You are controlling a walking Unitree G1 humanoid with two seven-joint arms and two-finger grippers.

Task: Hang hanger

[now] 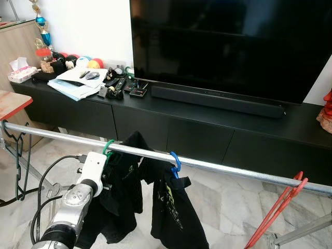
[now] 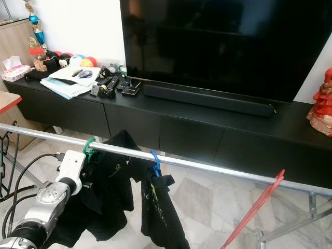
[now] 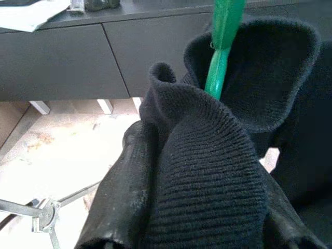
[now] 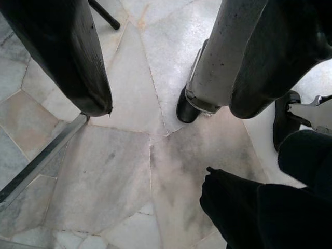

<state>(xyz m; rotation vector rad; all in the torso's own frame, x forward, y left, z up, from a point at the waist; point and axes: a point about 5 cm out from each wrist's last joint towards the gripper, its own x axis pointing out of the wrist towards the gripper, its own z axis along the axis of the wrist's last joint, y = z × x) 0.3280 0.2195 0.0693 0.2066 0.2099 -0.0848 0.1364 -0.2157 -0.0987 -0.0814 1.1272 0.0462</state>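
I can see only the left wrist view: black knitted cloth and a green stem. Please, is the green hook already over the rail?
Observer: Yes. In the head views the green hanger has its hook over the metal rail, right above the left gripper.
Operator: Is another garment near it?
Observer: Yes, a black shirt on a blue hanger hangs on the same rail, towards the robot's right.
Operator: Where is the right arm?
Observer: Its wrist camera looks down at the marble floor; the right gripper is open, with nothing between the fingers.
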